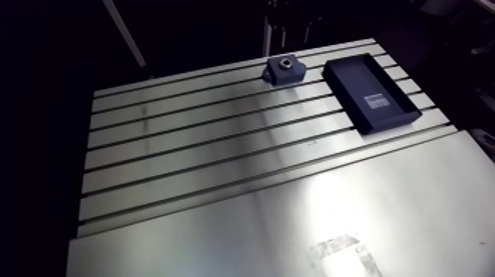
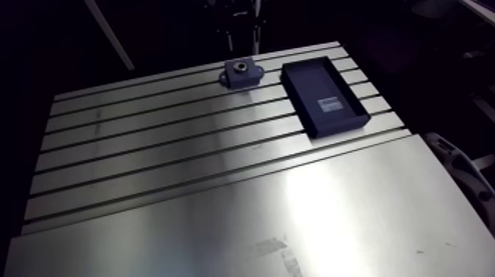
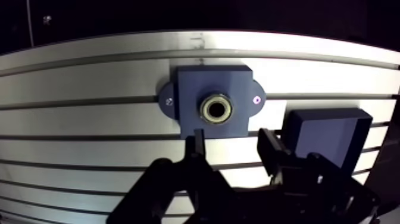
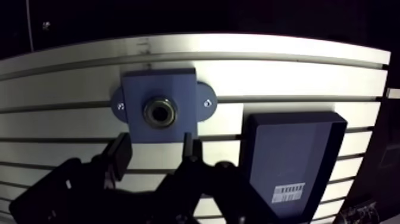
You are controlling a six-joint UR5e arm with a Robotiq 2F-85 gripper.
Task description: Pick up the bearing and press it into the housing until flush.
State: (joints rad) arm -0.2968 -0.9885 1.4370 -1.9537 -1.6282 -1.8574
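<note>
From the wrist view: gripper (image 3: 232, 145) open, jaws well apart, gripping nothing, only bare table (image 3: 89, 83) between the fingers (image 3: 196, 145). Hangs just short of the housing (image 3: 190, 86), with one fingertip overlapping the housing's near edge in the picture and the other off to the side toward the tray (image 3: 324, 134). Cannot tell how high above the table.

Seated in the housing, the bearing (image 3: 215, 109): a pale metal ring in the round bore at the middle of the blue block, with a dark hole through its centre. Lies straight ahead of the gap between the jaws, not held. Cannot tell whether flush with the face or slightly proud.

As for the housing: a blue block with a rounded ear at each side and a screw (image 3: 169, 101) in each ear. Lies flat, straddling a slot near the table's far edge.

As for the tray: dark blue, rectangular and shallow, with a raised rim. Just beside the housing but apart from it, a strip of bare table between them. Inside, near one end, a small white label (image 4: 288, 192) with dark print too small to read.

From the arm view: the same layout at the far side of the slotted table, housing and tray side by side, the tray's long side lying across the slots. Nearer the camera, a smooth plate (image 1: 412, 184) adjoining the slotted part, with a pale scuffed patch (image 1: 342, 250) on it.
</note>
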